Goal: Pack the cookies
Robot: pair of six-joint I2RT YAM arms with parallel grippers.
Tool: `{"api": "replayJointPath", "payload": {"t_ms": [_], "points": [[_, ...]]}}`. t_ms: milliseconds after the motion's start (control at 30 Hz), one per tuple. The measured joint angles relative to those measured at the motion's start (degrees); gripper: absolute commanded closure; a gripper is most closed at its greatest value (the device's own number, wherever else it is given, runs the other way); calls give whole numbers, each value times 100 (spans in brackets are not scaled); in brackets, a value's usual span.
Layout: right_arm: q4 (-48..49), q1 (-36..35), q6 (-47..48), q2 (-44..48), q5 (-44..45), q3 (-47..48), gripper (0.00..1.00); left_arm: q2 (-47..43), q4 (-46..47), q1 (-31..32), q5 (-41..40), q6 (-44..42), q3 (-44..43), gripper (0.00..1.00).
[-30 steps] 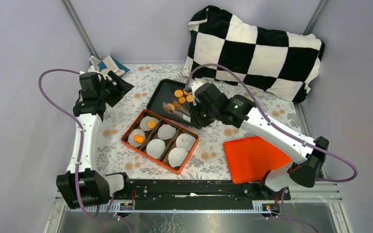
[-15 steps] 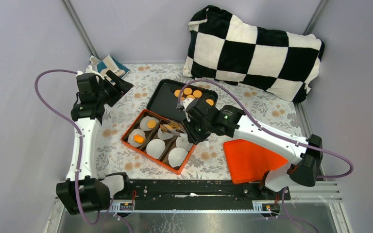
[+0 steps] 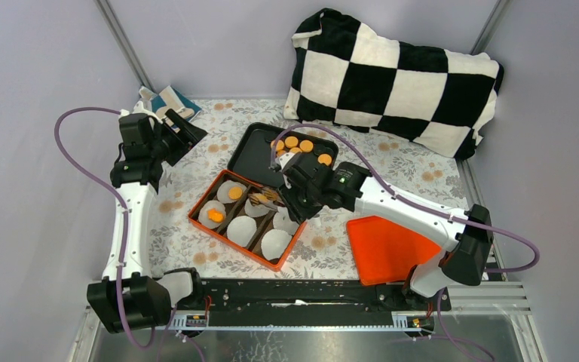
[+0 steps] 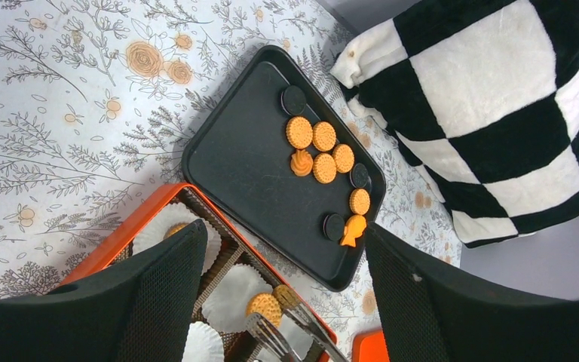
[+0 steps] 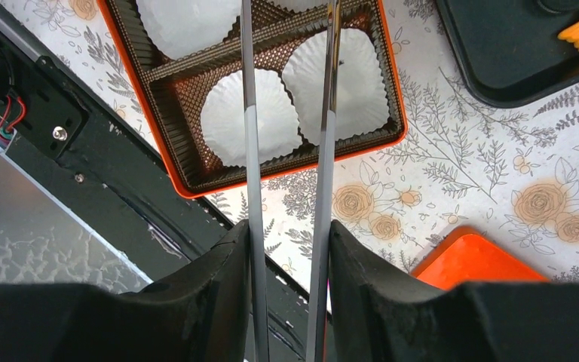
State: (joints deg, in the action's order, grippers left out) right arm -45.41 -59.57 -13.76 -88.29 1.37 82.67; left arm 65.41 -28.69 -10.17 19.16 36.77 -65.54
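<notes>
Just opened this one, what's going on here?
The right gripper grips metal tongs over the orange box, their tips at a cookie lying on a paper liner in the middle compartment. Two other liners already hold cookies; three are bare. More cookies wait on the black tray. The left gripper hangs open at the far left, holding nothing.

orange cookies (image 4: 323, 167), black tray (image 4: 249, 151)
</notes>
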Motion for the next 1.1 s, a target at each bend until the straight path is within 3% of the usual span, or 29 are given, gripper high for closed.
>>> {"api": "replayJointPath", "payload": {"t_ms": [167,333,467,700,1100], "points": [[9,0,24,-35,101,170,49,44,0,0,26,-26,0,18],[33,0,70,-216,125,343,50,63,0,0,50,-44,0,18],[66,0,92,-361,144,363,57,63,0,0,55,-55,0,18],[70,35,136,-365,769,573,55,76,57,0,114,-46,0,18],[267,929,238,-595,1176,898,51,286,205,0,249,-26,-33,18]]}}
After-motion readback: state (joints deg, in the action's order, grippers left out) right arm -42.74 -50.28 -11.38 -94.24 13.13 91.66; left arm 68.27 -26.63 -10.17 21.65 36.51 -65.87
